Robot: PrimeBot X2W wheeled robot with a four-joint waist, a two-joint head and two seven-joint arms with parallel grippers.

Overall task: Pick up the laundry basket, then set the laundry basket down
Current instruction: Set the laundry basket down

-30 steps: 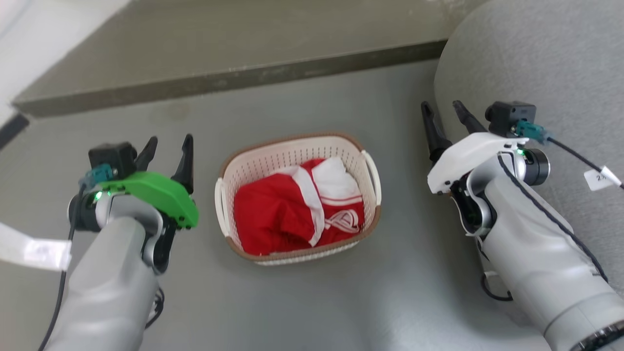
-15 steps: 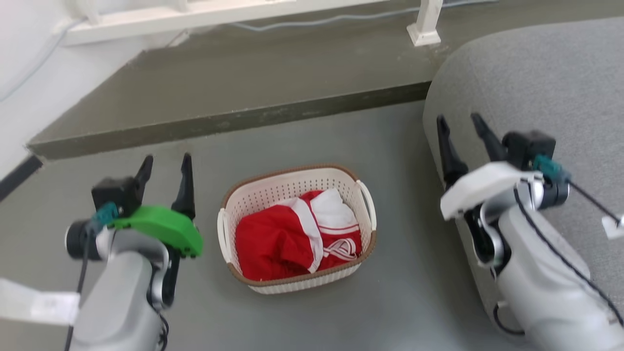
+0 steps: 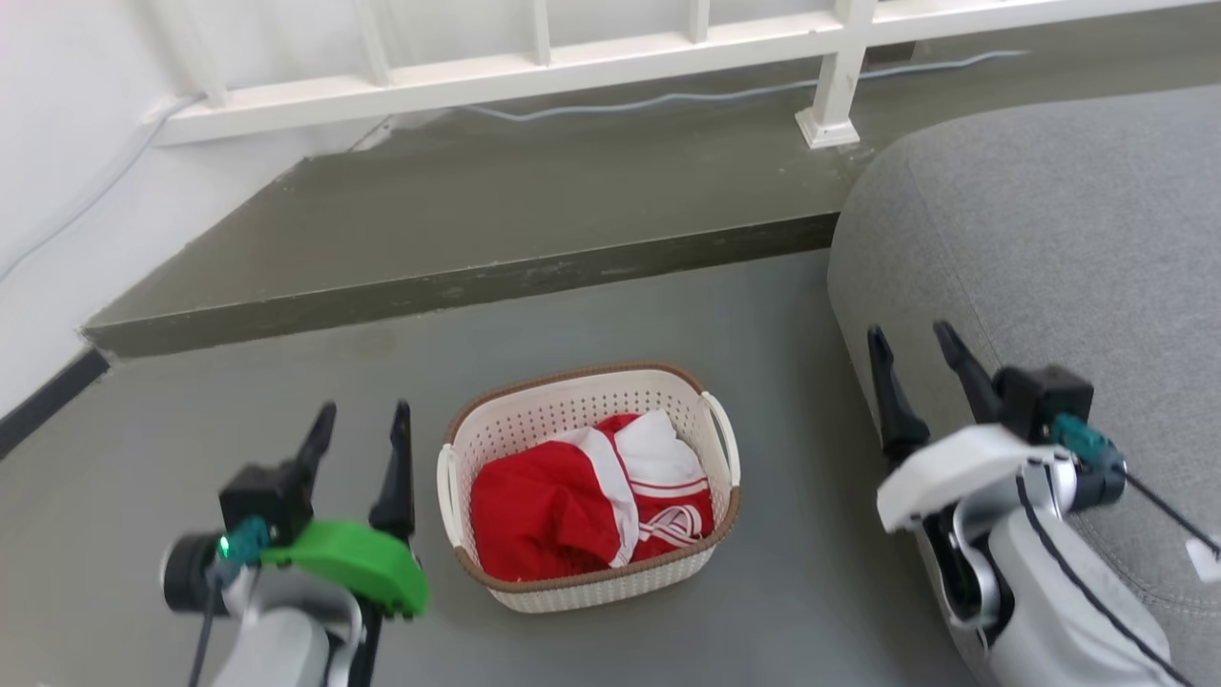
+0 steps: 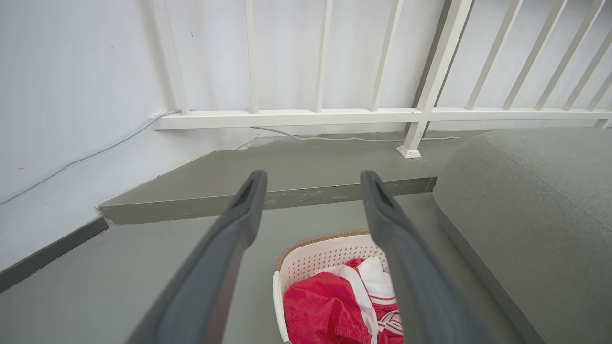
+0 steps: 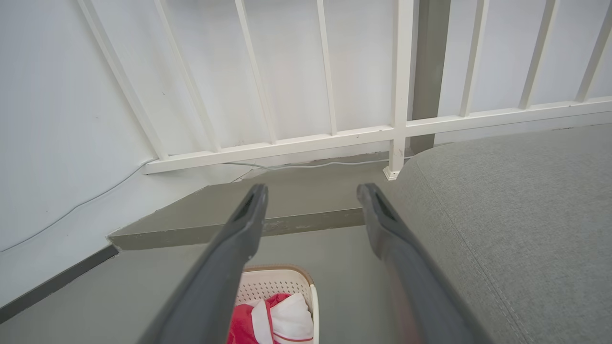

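Observation:
The laundry basket (image 3: 563, 405), cream-white with a brown rim and white side handles, stands on the grey floor with red-and-white clothing (image 3: 591, 501) inside. It also shows low in the left wrist view (image 4: 315, 255) and at the bottom of the right wrist view (image 5: 277, 286). My left gripper (image 3: 362, 420) hovers open just left of the basket, holding nothing. My right gripper (image 3: 911, 343) is open and empty to the basket's right, in front of the grey sofa. Neither gripper touches the basket.
A grey sofa (image 3: 1049, 248) fills the right side, close to the right arm. Behind the basket a raised concrete step (image 3: 458, 286) runs across, topped by a white railing (image 3: 572, 62) with a cable (image 3: 725, 93) along its foot. A white wall (image 3: 57, 172) stands at left.
The head camera has tilted up, so the railing and wall now show and the basket sits lower in the picture. Both grippers stay open beside the basket.

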